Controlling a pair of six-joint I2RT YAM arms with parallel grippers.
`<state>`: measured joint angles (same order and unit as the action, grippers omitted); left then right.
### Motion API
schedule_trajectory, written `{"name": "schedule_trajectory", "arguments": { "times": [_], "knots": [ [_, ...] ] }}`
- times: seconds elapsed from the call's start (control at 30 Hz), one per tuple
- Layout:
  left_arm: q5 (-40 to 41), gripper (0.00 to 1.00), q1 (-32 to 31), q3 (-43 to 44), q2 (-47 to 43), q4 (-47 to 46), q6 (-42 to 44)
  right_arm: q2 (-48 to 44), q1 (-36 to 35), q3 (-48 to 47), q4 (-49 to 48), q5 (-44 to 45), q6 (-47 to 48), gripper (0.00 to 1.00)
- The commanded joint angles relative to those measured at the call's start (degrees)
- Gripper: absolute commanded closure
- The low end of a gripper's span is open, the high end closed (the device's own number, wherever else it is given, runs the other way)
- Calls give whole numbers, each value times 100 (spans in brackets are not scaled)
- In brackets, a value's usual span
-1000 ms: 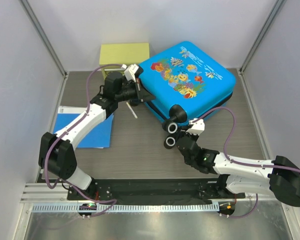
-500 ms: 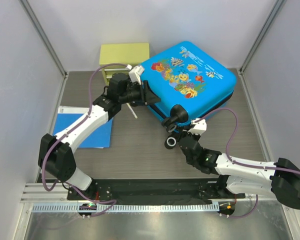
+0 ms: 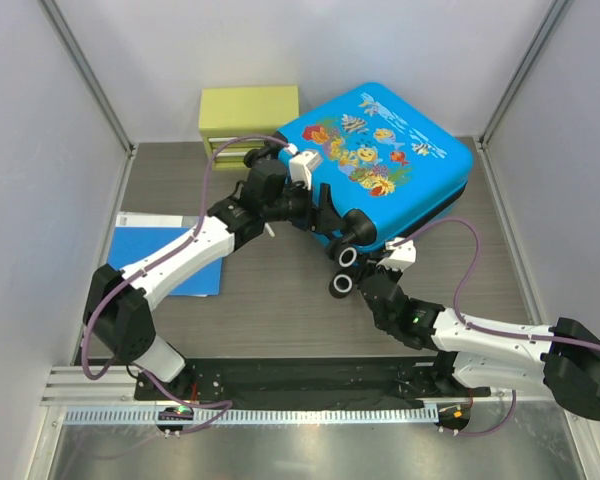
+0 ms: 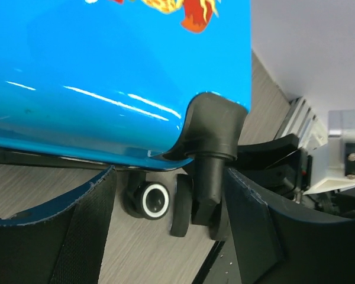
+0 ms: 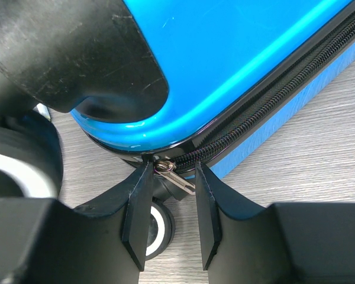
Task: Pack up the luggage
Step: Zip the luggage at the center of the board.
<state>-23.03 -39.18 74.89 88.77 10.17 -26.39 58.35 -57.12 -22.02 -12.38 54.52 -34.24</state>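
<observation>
Left gripper is open just short of a black wheel post of the closed, glossy hard-shell luggage at the table's far right corner. Right gripper flanks its metal zipper pull; I cannot tell if it pinches.

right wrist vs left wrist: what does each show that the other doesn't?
Right wrist only: the zipper pull between the right gripper fingertips, and the zipper teeth along the seam. Left wrist only: part of the red-orange print. Both: the luggage blue shell, a black wheel housing, a white-rimmed wheel, the grey table.
</observation>
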Motion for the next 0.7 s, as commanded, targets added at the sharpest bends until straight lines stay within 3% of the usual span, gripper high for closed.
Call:
{"name": "schedule_trajectory", "arguments": {
  "times": [0.0, 0.57, 0.67],
  "knots": [
    [230, 27, -204, 262, 122, 204, 354, -87, 202, 40, -186, 665, -92, 61],
    [-281, 26, -652, 385, 650, 257, 240, -166, 281, 154, -221, 586, -153, 62],
    [-299, 43, -688, 534, 790, 468, 275, -131, 289, 154, -256, 568, -118, 62]
  ]
}}
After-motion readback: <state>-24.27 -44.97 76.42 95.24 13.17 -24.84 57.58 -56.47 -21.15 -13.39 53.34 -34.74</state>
